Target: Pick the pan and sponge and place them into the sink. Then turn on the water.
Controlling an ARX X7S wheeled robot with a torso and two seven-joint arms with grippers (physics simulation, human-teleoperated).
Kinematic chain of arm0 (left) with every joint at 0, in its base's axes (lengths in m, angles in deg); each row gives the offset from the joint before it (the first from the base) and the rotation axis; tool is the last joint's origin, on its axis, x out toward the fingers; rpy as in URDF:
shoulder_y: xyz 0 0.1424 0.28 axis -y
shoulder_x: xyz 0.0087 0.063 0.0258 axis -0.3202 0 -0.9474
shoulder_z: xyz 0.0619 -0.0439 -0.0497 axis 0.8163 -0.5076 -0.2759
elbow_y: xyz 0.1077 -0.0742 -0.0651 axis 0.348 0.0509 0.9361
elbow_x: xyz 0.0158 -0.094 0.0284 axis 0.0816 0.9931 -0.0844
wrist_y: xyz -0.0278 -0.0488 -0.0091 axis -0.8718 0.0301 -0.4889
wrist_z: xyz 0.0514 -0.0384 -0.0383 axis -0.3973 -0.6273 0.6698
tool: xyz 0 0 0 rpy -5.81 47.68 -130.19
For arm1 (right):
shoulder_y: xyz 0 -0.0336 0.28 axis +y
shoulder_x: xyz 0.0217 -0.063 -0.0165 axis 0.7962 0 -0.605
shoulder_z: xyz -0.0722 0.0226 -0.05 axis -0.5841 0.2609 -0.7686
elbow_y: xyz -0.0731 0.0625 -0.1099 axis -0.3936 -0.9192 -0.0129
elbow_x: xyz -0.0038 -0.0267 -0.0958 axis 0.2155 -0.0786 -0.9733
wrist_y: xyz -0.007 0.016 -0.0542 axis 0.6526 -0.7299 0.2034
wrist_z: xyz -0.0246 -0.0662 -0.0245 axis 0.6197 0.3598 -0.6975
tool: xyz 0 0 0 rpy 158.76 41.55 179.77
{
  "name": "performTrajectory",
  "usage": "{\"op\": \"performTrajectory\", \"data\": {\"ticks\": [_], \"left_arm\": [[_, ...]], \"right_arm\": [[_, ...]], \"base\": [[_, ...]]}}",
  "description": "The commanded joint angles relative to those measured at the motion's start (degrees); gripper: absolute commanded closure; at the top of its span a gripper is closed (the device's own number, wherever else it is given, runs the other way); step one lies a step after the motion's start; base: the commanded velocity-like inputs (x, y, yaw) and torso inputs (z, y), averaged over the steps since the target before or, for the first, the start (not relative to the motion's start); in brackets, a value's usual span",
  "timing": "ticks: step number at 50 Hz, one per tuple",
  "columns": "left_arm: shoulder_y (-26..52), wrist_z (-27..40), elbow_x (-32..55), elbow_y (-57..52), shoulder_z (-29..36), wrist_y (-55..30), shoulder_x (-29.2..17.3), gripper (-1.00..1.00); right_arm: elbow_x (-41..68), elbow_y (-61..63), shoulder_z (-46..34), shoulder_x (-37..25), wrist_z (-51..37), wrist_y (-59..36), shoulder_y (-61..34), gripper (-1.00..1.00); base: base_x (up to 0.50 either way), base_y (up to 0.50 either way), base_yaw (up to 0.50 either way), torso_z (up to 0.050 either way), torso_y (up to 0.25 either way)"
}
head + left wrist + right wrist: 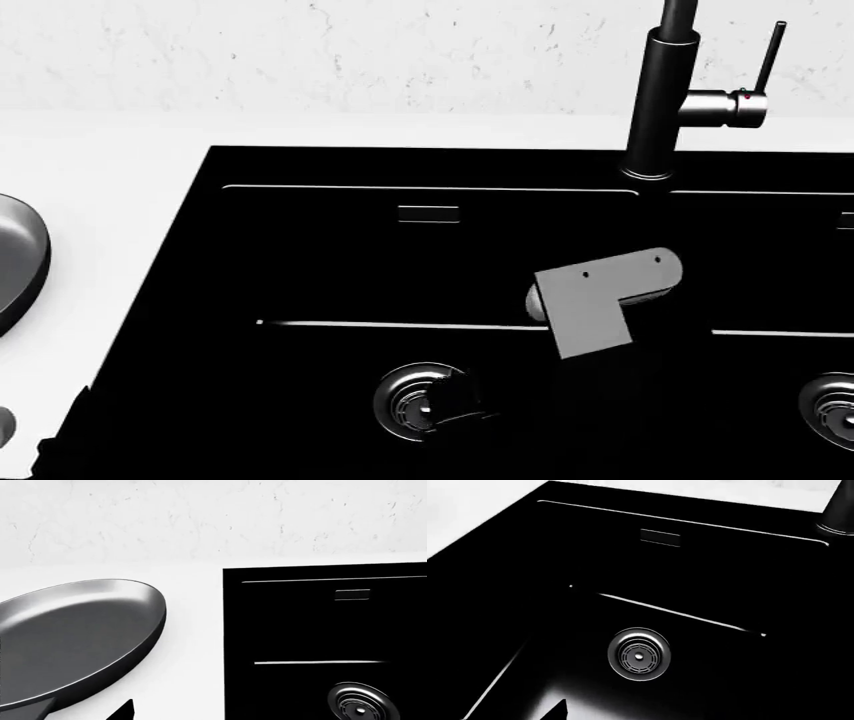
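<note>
Head view shows the right arm (601,305) reaching over the left basin of the sink (320,260), its grey bracket above the dividing ridge, the dark fingers lost against the black basin near the drain (420,400), so their opening cannot be told. The pan (73,640) lies on the white tabletop (193,630) just left of the sink, cut off by the frame; only a dark tip of the left fingers shows, state unclear. The faucet (661,100) stands behind, its lever carrying a red dot; no writing is readable.

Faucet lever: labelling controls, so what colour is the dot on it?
Red, on the faucet lever beside the black spout; the head view shows it best.
</note>
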Motion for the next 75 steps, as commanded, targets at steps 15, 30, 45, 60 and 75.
{"op": "performTrajectory", "data": {"ticks": [15,30,45,60,75], "left_arm": [[-0.1,2.9,0.7,-1.9,-1.5,-3.3,-1.4,-1.00],[6.4,10.2,15.3,-11.1,-12.1,-18.7,-2.8,-1.00],[9.7,16.3,32.3,-10.1,-30.9,-30.3,-8.4,-1.00],[2.8,18.4,29.0,-4.8,-33.9,-29.7,-7.2,-1.00],[6.1,17.4,25.9,1.7,-24.7,-29.4,-6.7,-1.00]], "right_arm": [[3.7,25.6,20.3,-7.2,-11.8,7.4,16.1,-1.00],[7.8,30.0,28.3,-9.7,-14.0,7.7,21.9,-1.00],[9.8,29.8,28.4,-10.9,-15.7,5.6,20.0,-1.00],[8.4,29.8,27.5,-10.5,-15.8,7.0,20.3,-1.00],[8.4,29.3,26.4,-10.3,-15.9,7.2,19.6,-1.00]], "base": [[0.00,0.00,0.00,0.000,0.000],[0.00,0.00,0.00,0.000,0.000],[0.00,0.00,0.00,0.000,0.000],[0.00,0.00,0.00,0.000,0.000],[0.00,0.00,0.00,0.000,0.000]]}}
